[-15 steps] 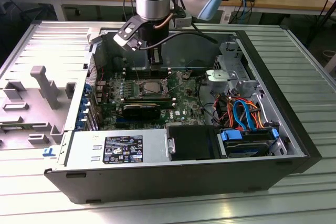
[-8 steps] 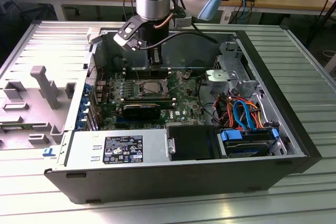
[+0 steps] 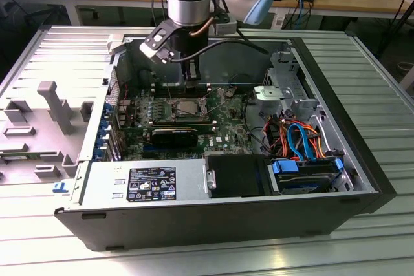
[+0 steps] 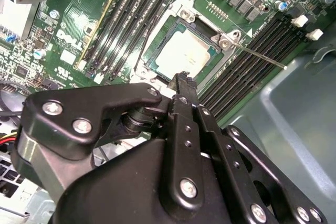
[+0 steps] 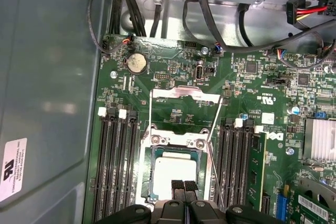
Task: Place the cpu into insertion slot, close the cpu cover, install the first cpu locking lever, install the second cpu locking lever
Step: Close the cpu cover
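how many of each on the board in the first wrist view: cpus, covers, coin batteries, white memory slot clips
cpu: 1
cover: 1
coin battery: 1
white clips: 4
total: 7

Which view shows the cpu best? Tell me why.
The second wrist view: the cpu sits large and nearly whole. In the first wrist view the tool overlaps its edge; in the exterior view it is small.

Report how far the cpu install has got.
Done: the cpu sits in the slot. In hand: the end effector, shut, is at the cpu's edge in both wrist views. Left: a lever sticks out from the slot's corner, not latched.
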Robot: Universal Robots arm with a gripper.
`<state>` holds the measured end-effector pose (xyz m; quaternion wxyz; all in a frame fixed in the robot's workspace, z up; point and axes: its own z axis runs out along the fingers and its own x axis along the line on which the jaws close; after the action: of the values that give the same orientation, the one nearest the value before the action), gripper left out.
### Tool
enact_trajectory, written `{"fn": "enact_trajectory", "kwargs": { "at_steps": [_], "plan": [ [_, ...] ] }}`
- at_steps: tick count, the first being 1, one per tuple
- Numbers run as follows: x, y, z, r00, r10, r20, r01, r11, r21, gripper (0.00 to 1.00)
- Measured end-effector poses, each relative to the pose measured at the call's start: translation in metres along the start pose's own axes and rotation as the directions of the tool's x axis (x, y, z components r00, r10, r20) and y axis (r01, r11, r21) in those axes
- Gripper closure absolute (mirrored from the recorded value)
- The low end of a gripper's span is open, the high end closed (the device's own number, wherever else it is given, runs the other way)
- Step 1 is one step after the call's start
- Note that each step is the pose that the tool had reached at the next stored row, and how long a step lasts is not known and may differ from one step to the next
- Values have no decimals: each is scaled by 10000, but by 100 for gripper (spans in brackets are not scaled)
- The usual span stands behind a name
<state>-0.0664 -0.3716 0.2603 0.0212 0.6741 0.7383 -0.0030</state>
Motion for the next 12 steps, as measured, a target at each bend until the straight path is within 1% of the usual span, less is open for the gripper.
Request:
{"fn": "enact_trajectory", "kwargs": {
  "at_steps": [4, 6, 9, 11, 12],
  "plan": [
    [-3, 1, -38, 10000, 70, -58, -70, 10000, -4, 89],
    [-4, 1, -61, 9999, 76, -75, -76, 10000, -5, 89],
    [-7, 3, -137, 9999, 88, -117, -88, 10000, -8, 89],
    [-8, 4, -168, 9999, 90, -143, -90, 10000, -10, 89],
    [-8, 4, -171, 9999, 90, -148, -90, 10000, -11, 89]
  ]
}}
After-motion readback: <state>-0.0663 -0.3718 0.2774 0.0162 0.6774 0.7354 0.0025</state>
